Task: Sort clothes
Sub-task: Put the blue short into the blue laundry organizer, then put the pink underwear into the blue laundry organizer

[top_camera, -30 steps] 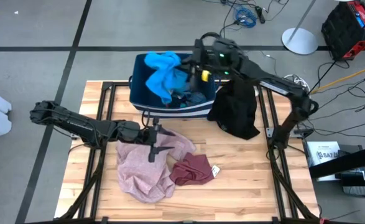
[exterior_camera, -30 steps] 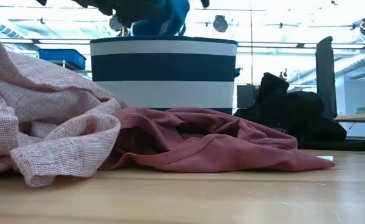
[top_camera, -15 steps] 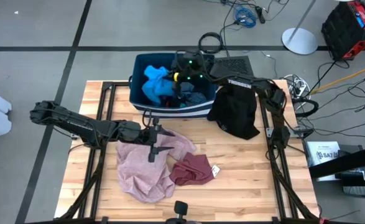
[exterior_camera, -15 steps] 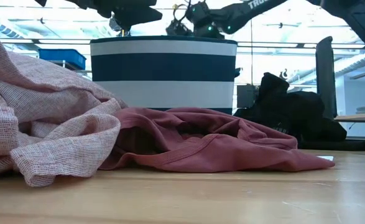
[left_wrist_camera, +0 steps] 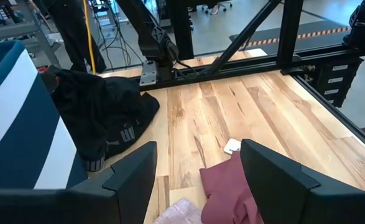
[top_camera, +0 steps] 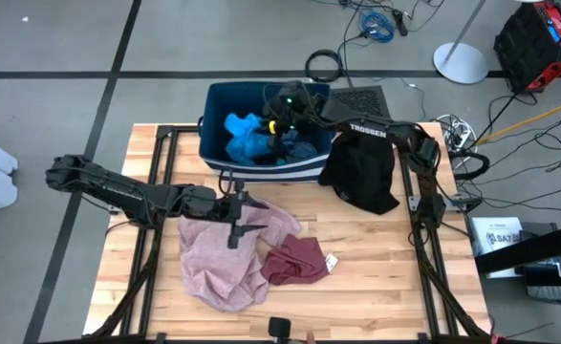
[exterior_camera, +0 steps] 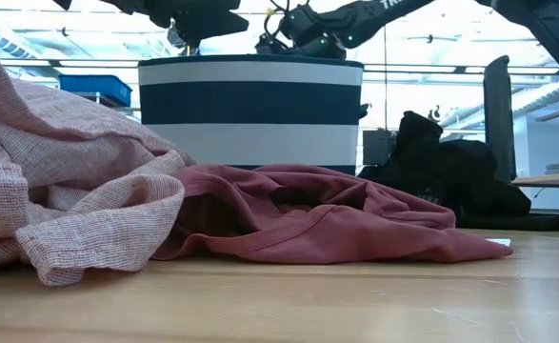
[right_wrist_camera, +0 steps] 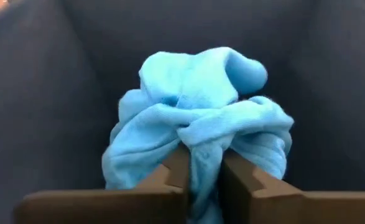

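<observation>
Since a second ago the right claw has dropped into the striped bin, pinching the bright blue garment there, while the left claw hangs spread over the bench's pink shirt, so pink, maroon and black pieces look unsorted.

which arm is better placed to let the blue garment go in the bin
The right: its claw is down inside the bin with the blue garment between its fingers. The left claw hovers open over the pink garment.
</observation>
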Tool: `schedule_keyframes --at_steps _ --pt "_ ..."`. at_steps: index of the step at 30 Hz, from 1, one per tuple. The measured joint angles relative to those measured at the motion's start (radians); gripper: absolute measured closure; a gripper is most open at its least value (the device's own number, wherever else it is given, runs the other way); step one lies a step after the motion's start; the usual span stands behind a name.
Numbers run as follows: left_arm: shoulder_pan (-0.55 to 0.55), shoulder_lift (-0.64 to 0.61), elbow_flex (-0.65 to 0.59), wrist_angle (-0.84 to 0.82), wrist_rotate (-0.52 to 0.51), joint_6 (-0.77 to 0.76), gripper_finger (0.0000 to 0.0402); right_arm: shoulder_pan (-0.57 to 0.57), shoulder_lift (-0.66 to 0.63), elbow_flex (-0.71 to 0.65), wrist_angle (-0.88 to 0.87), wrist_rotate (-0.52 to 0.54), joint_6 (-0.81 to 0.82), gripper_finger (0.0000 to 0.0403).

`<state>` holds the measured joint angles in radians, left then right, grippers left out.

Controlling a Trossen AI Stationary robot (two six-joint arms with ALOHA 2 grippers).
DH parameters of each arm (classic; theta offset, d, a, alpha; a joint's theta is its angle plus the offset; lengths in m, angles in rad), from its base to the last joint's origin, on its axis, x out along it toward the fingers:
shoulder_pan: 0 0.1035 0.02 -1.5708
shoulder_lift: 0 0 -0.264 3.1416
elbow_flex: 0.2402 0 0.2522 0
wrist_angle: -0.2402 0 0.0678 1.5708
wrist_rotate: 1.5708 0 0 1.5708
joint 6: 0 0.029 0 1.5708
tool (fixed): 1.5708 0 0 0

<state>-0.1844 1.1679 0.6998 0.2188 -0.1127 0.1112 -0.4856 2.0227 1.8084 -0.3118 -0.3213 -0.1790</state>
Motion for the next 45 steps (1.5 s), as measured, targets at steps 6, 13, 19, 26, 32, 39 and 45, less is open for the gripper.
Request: schedule_keyframes --at_steps 6,13,19,26,32,39,45 --pt "0.000 0.000 0.000 -0.001 0.000 0.000 0.0159 0.006 -0.044 0.000 -0.009 0.004 0.038 0.0248" --pt "0.000 0.000 0.000 -0.001 -0.001 0.000 0.0159 0.004 -0.145 0.000 -0.017 0.008 0.037 0.0168" --pt "0.000 0.000 0.000 -0.002 -0.001 0.000 0.0159 0.020 -0.294 0.000 -0.111 0.007 0.037 0.0162" --pt "0.000 0.000 0.000 -0.004 -0.001 0.000 0.0159 0.136 -0.469 0.001 -0.381 -0.003 0.037 0.0169" --pt "0.000 0.000 0.000 -0.004 -0.001 0.000 0.0159 0.324 -0.514 -0.021 -0.737 -0.027 0.052 0.0170" --pt "0.000 0.000 0.000 -0.004 -0.001 0.000 0.0159 0.529 -0.512 -0.313 -0.648 -0.022 0.203 0.0170" --pt "0.000 0.000 0.000 -0.003 -0.001 -0.001 0.0159 0.622 -0.511 -0.657 -0.305 -0.021 0.418 0.0170"
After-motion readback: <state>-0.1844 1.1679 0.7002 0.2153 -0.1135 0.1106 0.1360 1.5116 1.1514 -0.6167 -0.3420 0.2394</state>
